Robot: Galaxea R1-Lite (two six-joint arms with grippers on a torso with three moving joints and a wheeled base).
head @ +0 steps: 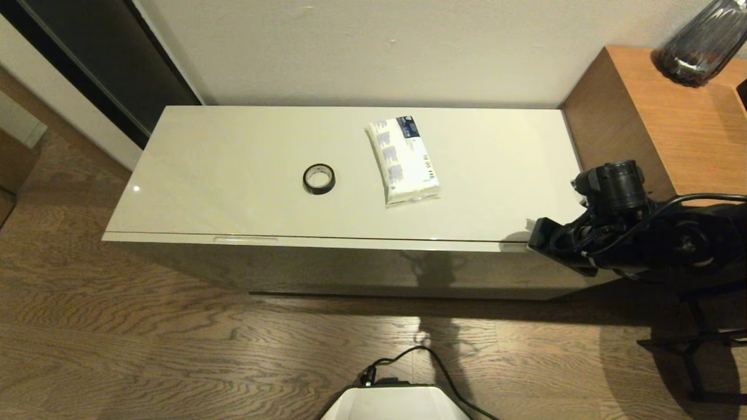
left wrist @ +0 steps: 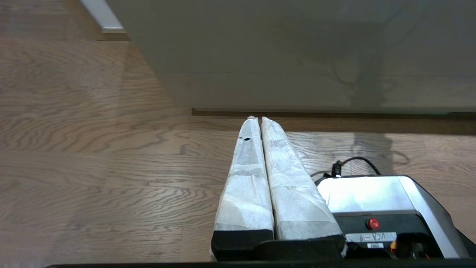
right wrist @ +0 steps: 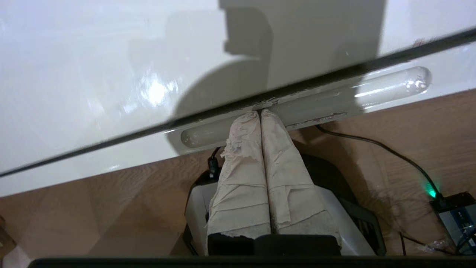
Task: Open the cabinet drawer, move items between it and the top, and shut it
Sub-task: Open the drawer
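The cabinet drawer (head: 350, 265) is pushed in, a thin dark seam separating its glossy front from the top (head: 233, 157). A small black tape roll (head: 319, 178) and a white tissue pack with blue print (head: 404, 160) lie on the top. No slippers are in view. My right arm (head: 618, 233) reaches the cabinet's front right corner. There my right gripper (right wrist: 259, 111) is shut, its taped fingertips pressed into the drawer's right handle slot (right wrist: 372, 91). My left gripper (left wrist: 256, 119) is shut on nothing, high over the floor before the cabinet front (left wrist: 297, 56).
A brown wooden side table (head: 653, 116) with a dark glass vase (head: 703, 44) stands against the cabinet's right end. My white base (head: 397, 405) and a black cable (head: 432, 361) are on the wooden floor in front. A second handle slot (head: 245, 240) sits at the left.
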